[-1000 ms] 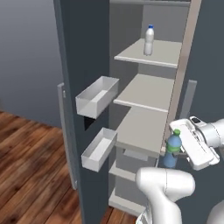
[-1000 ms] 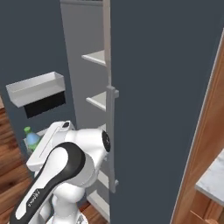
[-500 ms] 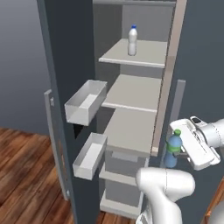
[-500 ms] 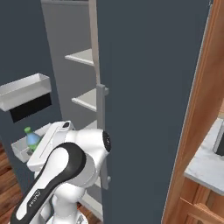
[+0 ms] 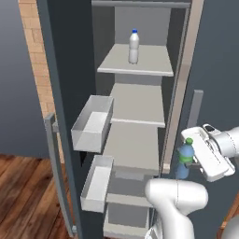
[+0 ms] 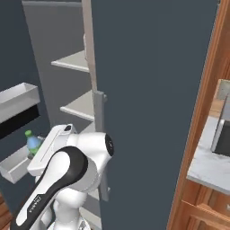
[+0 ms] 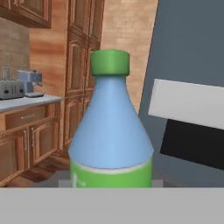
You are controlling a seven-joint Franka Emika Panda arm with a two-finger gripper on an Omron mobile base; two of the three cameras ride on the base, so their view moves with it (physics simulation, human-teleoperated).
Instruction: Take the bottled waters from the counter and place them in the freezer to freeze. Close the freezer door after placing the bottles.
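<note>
One bottle (image 5: 134, 46), the clear one with the blue cap, already stands upright on the top shelf (image 5: 149, 65) of the freezer (image 5: 135, 140). The second, blue-tinted with a green cap (image 5: 185, 158), is in the robot's grasp: the fingers (image 5: 191, 161) are clamped on it, and it hangs upright in front of the open compartment, to the right of the middle shelves and close to the right-hand door's edge. In the hand view it stands large and close, its green cap up (image 7: 110, 62).

By my reckoning the task is about half done. Left to do: carry this bottle in onto a shelf, let go, draw the arm out, and shut the freezer door (image 5: 65, 116), which stands wide open on the left with its bins (image 5: 92, 123) facing the shelves.

The held bottle wears a green band (image 7: 111, 173) around its body, with a small pale mark at its left edge; it is too small and cut off to read. No other writing or brand can be made out, except "FRANKA" on the robot's arm.
</note>
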